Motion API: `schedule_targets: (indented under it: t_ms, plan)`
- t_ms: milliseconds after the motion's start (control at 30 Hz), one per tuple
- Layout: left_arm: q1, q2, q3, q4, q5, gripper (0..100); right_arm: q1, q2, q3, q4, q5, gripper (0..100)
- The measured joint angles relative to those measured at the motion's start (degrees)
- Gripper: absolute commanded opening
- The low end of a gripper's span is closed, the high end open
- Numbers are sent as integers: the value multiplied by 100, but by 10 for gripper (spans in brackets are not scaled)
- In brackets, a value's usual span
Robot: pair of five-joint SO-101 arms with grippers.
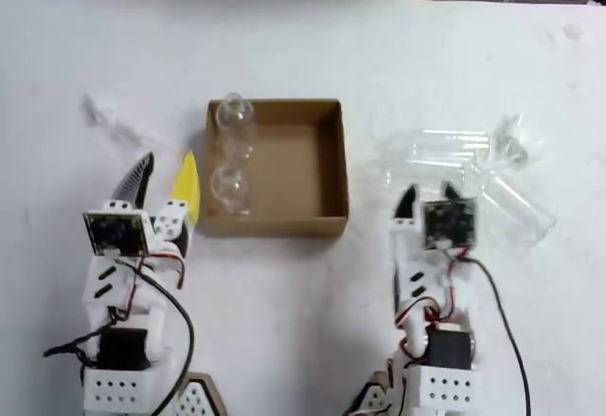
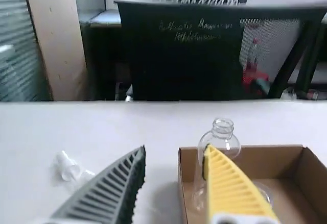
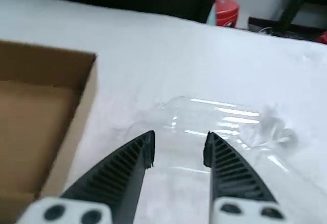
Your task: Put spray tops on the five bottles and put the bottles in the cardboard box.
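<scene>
The cardboard box [image 1: 322,165] sits mid-table. Two clear bottles stand against its left wall, one at the back [image 1: 234,116] and one nearer [image 1: 230,187]. The back bottle [image 2: 220,142] has an open neck with no spray top. My left gripper [image 1: 169,160], with one black and one yellow finger, is open just left of the box and holds nothing. My right gripper [image 1: 428,191] is open right of the box, just short of a clear bottle [image 3: 214,119] lying on its side. More clear bottles [image 1: 516,203] lie beside it.
A clear spray top [image 1: 104,117] lies on the table to the left of the box, ahead of my left gripper [image 2: 175,152]. Another small clear piece [image 1: 511,146] rests among the bottles on the right. The box's right half [image 3: 76,106] holds nothing.
</scene>
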Motion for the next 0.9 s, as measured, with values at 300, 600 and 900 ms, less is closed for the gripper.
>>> schedule_targets:
  t_ms: [300, 600, 900]
  plan:
    - [62, -9, 9, 0, 0, 176, 545, -114, 0, -18, 0, 142]
    - [185, -9, 9, 105, 0, 176, 554, -141, -9, -343, 220, 140]
    - [185, -9, 9, 105, 0, 176, -53, 0, -1284, 730, 1565, 140]
